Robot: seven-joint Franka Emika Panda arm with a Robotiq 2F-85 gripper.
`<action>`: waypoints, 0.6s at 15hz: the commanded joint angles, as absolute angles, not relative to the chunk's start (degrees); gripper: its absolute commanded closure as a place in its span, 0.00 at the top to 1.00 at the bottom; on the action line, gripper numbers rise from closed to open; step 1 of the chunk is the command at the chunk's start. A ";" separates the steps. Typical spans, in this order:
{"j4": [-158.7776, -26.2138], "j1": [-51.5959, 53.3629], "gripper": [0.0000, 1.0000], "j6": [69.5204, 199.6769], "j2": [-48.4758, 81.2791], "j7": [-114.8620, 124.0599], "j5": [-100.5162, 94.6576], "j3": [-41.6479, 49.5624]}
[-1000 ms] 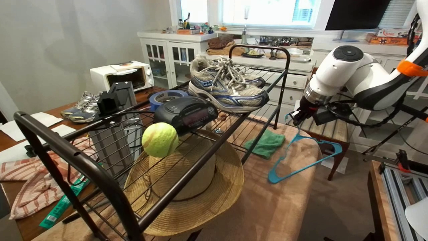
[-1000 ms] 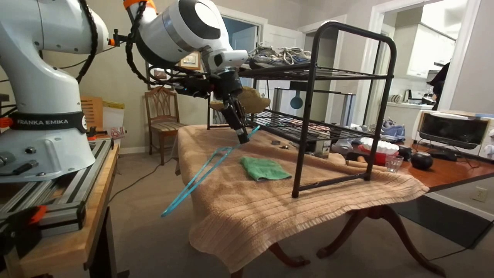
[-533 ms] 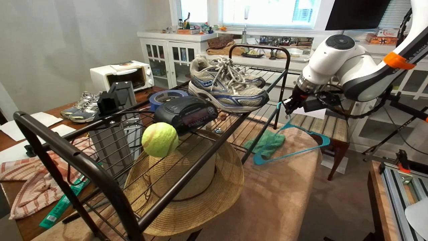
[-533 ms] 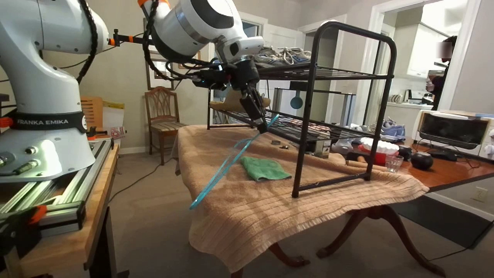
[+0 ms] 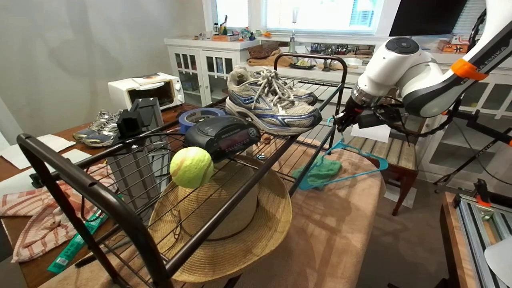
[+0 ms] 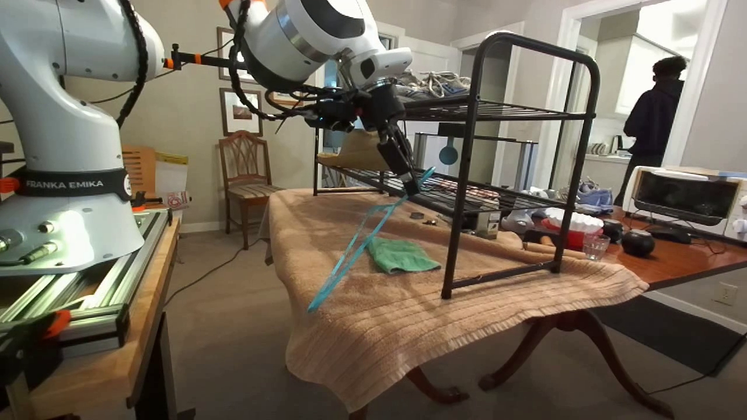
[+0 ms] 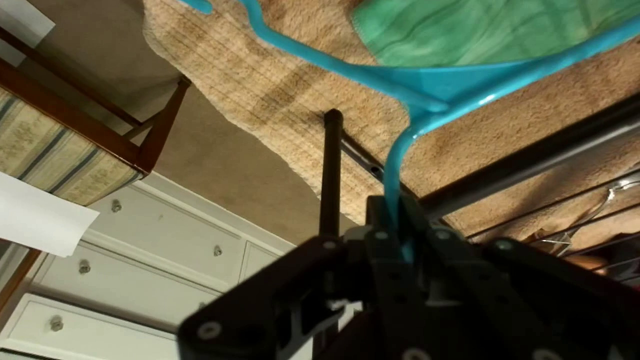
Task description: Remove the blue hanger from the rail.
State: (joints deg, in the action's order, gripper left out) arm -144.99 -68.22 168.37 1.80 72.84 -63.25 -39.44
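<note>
The blue hanger point(image 5: 348, 176) hangs from my gripper point(image 5: 339, 124), tilted above the towel-covered table. My gripper point(image 6: 412, 185) is shut on the neck of its hook, and the hanger point(image 6: 328, 286) slants down toward the robot base. In the wrist view the gripper point(image 7: 393, 206) pinches the hook's stem, and the hanger's shoulder point(image 7: 440, 82) shows above. The hook tip point(image 5: 330, 121) sticks out past the fingers, close to the rack post in an exterior view. The hook looks free of the dark rail point(image 5: 229, 203). I cannot tell how near hook and rack are.
The dark metal rack point(image 6: 465, 175) stands beside the gripper. It bears sneakers point(image 5: 272, 104), a clock radio point(image 5: 224, 136), blue tape point(image 5: 186, 120) and a tennis ball point(image 5: 192, 167). A straw hat point(image 5: 224, 224) lies below. A green cloth point(image 6: 402, 255) lies under the hanger.
My gripper and the hanger in it have moved up and toward the rack. The hanger now passes in front of the green cloth. A person has come into view in the far doorway.
</note>
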 commanded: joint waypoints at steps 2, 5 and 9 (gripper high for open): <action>-144.26 -68.23 0.02 168.92 3.53 70.26 -62.19 -39.59; -144.06 -68.25 0.34 169.12 3.57 70.70 -61.86 -39.63; -143.83 -68.19 0.57 169.67 3.14 71.06 -62.03 -39.71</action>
